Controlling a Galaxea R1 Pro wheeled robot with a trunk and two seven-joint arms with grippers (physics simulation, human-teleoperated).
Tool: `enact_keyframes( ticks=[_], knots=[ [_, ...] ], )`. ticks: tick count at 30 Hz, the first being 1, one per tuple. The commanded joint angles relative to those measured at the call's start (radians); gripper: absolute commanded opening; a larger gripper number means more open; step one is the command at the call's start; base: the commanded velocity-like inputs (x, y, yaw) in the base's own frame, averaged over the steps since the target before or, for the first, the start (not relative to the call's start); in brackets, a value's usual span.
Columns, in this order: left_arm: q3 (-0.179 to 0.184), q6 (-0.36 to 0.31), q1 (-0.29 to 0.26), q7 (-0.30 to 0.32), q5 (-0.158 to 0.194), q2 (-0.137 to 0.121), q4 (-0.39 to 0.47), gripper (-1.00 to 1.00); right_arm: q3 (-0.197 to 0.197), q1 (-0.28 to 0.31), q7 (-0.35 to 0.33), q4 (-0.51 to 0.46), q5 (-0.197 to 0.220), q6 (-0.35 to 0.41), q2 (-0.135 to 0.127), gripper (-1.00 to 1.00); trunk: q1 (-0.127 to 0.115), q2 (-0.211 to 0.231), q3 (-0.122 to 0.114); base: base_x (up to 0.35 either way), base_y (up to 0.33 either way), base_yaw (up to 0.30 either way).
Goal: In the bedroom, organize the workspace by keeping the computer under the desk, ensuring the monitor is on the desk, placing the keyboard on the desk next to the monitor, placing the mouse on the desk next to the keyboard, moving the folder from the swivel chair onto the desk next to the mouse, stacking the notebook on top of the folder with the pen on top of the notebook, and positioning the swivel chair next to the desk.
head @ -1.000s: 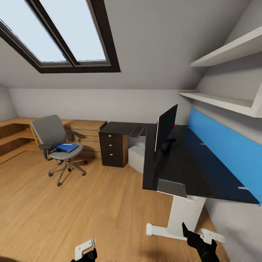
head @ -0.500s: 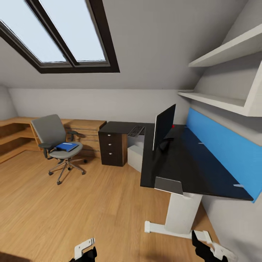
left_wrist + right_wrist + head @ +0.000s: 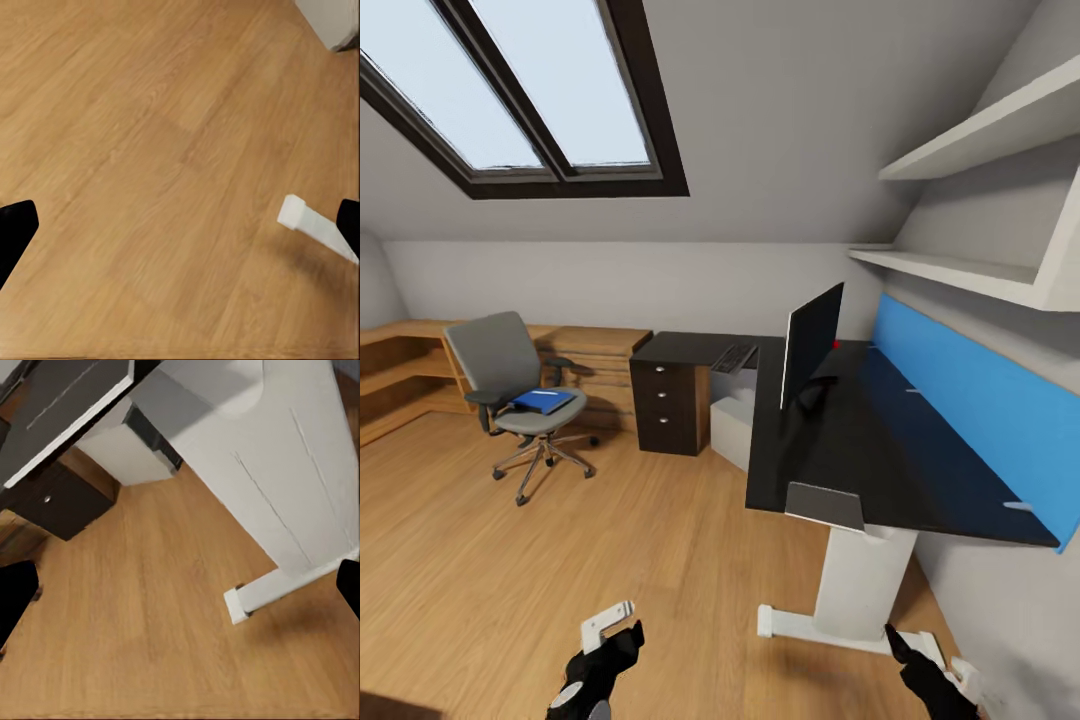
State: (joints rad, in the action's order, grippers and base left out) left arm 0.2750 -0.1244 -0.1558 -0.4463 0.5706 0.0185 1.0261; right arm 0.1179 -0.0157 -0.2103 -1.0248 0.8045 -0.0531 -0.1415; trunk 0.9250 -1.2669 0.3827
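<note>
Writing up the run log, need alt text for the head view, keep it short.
An attic bedroom with an L-shaped black desk at right carrying a monitor, a keyboard and a grey notebook at its near edge. A grey swivel chair at left holds a blue folder. Both grippers, left and right, hang low over the wood floor.

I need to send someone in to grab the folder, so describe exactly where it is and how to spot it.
Under the dark-framed skylight, left of the long glossy black desk, stands a grey upholstered swivel chair on a metal caster base. The flat bright blue folder lies on its seat, the sole blue thing on the grey cushion, far smaller than the blue wall panel.
</note>
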Motion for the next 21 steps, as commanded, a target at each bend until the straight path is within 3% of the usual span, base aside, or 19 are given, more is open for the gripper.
enact_keyframes(
  ticks=[1,2,3,5,6,7,10,16,21],
  knots=[
    [0.001,-0.041,-0.001,-0.007,0.013,-0.001,0.032,1.0,0.0,0.015,-0.007,-0.001,0.038,0.034,-0.008,1.0,0.004,-0.008,0.004,0.0,0.0,0.0],
    [-0.002,-0.081,-0.001,-0.008,0.021,-0.002,0.063,1.0,0.0,0.032,-0.009,-0.001,0.064,0.068,-0.015,1.0,0.008,-0.015,0.007,0.0,0.0,0.0],
    [-0.015,-0.163,0.0,-0.009,0.039,-0.002,0.129,1.0,0.001,0.068,-0.012,-0.002,0.116,0.13,-0.029,1.0,0.012,-0.022,0.011,0.0,0.0,0.0],
    [-0.041,-0.242,0.0,-0.01,0.058,-0.003,0.196,1.0,0.002,0.104,-0.014,-0.003,0.169,0.182,-0.039,1.0,0.019,-0.036,0.017,0.0,0.0,0.0],
    [-0.103,-0.353,0.0,-0.012,0.083,-0.002,0.3,1.0,0.01,0.154,-0.014,-0.002,0.244,0.237,-0.051,1.0,0.023,-0.043,0.02,0.0,0.0,0.0],
    [-0.147,-0.424,-0.001,-0.013,0.094,0.0,0.377,1.0,0.016,0.183,-0.015,-0.002,0.284,0.26,-0.056,1.0,0.027,-0.05,0.023,0.0,0.0,0.0],
    [-0.213,-0.577,-0.001,-0.013,0.107,0.002,0.522,1.0,0.031,0.23,-0.016,-0.002,0.342,0.286,-0.062,1.0,0.039,-0.071,0.032,0.0,0.0,0.0],
    [-0.261,-0.65,-0.001,-0.015,0.112,0.004,0.571,1.0,0.06,0.251,-0.034,-0.003,0.368,0.296,-0.063,1.0,0.062,-0.113,0.051,0.0,0.0,0.0],
    [-0.269,-0.657,0.0,-0.015,0.106,0.003,0.57,1.0,0.056,0.254,-0.079,-0.004,0.363,0.294,-0.059,1.0,0.081,-0.148,0.067,0.0,0.0,0.0]
  ],
)
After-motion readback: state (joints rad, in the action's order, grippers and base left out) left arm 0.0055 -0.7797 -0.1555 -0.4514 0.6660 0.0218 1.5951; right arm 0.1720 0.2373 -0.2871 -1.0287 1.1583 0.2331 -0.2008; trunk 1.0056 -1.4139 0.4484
